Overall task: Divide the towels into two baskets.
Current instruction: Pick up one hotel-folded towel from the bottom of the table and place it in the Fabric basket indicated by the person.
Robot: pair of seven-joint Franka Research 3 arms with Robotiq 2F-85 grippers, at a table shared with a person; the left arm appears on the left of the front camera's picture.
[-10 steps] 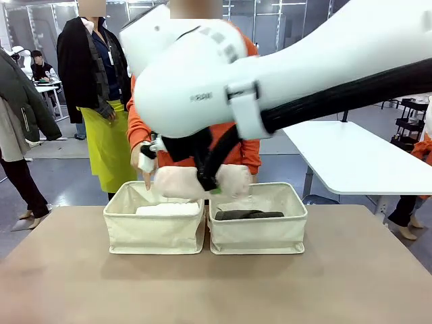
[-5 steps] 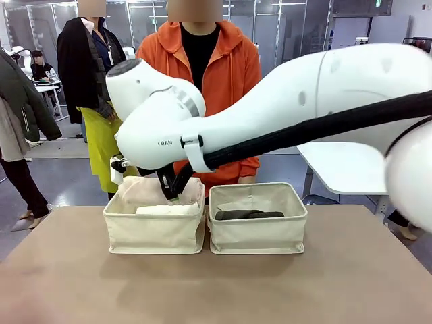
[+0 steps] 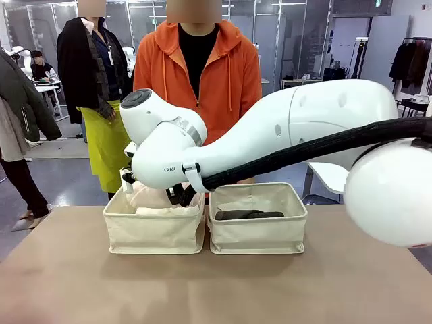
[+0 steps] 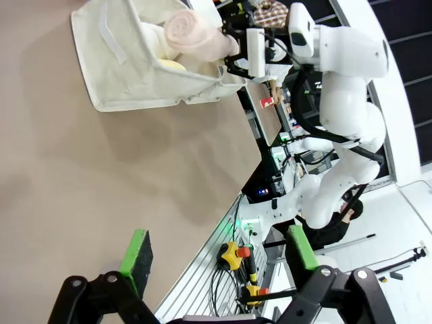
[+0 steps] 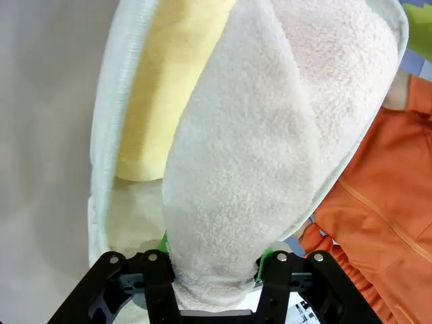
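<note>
Two cream baskets stand side by side on the table, the left basket (image 3: 154,229) and the right basket (image 3: 256,226). My right gripper (image 5: 212,270) is shut on the end of the pink-beige towel (image 5: 270,135), which hangs partly inside the left basket (image 5: 101,142) over a pale yellow towel (image 5: 162,88). In the front view the pink-beige towel (image 3: 150,196) shows just above the rim, under my right arm. A dark grey towel (image 3: 248,214) lies in the right basket. My left gripper (image 4: 219,250) is open and empty, well above the table, far from the basket (image 4: 135,81).
A person in an orange hoodie (image 3: 199,74) stands right behind the baskets at the table's far edge. My right arm (image 3: 290,135) stretches across above the right basket. Bare brown tabletop (image 3: 216,283) lies in front of the baskets. Other people stand at the back left.
My right arm has swung left and down, carrying the pink-beige towel from above the gap between the baskets into the left basket. The person's pointing hand has withdrawn.
</note>
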